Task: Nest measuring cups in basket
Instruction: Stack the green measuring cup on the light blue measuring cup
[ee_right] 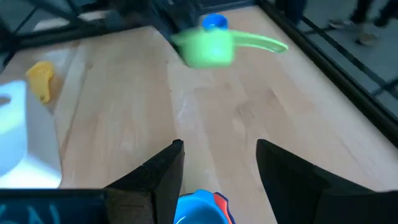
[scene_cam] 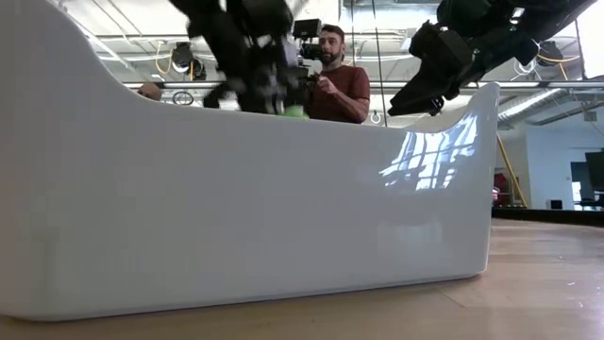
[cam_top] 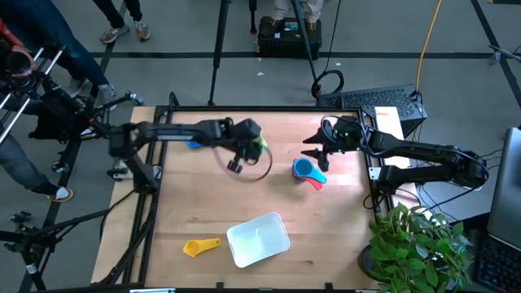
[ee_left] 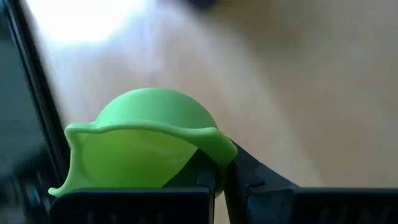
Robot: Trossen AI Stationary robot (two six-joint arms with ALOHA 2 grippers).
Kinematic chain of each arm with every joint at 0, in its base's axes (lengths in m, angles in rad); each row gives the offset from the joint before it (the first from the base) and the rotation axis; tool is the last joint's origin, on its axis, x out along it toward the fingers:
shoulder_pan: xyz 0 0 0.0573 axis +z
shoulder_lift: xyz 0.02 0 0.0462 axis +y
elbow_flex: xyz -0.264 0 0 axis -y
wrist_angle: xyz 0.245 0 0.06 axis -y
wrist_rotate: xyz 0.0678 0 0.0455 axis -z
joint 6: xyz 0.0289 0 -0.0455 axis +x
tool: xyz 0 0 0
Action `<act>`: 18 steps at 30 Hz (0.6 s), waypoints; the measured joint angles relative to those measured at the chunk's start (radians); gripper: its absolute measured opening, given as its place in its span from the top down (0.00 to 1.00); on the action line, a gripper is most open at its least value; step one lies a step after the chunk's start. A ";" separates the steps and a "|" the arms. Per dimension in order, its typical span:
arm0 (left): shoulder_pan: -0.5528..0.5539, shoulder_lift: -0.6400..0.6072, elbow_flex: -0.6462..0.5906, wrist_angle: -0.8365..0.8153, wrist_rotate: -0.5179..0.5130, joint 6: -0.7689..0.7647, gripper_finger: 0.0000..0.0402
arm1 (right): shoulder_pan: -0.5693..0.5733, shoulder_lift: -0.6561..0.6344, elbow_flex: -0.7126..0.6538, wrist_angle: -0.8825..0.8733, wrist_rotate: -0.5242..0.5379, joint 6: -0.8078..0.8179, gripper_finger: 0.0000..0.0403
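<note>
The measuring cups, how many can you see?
5, maybe more hidden: green cup in the left gripper; blue cup under that arm; light blue cup on a red cup near the right gripper; yellow cup beside the basket.

The pale whitish rounded-square plastic basket [cam_top: 258, 239] sits empty near the desk's front edge. Just beside it lies a yellow plastic measuring cup [cam_top: 200, 247]. A green plastic measuring cup [ee_left: 146, 148] is held off the desk. A blue cup nested in a red one [cam_top: 308, 172] rests further back; another blue cup [ee_right: 214, 22] lies beyond.
</note>
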 joint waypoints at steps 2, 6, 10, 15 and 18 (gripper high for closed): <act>-0.066 -0.057 0.000 -0.022 0.029 0.045 0.98 | 0.001 0.004 0.000 0.004 -0.004 -0.039 0.52; -0.190 -0.116 0.000 -0.018 0.074 0.118 0.98 | 0.016 0.027 0.000 0.061 -0.070 -0.086 0.52; -0.262 -0.115 0.000 -0.026 0.071 0.079 0.98 | 0.052 0.058 0.032 0.112 -0.111 -0.115 0.50; -0.301 -0.075 -0.001 -0.015 0.021 0.068 0.98 | 0.103 0.156 0.135 0.093 -0.186 -0.139 0.48; -0.308 -0.045 0.000 0.003 0.018 0.096 0.98 | 0.102 0.236 0.206 0.027 -0.271 -0.147 0.49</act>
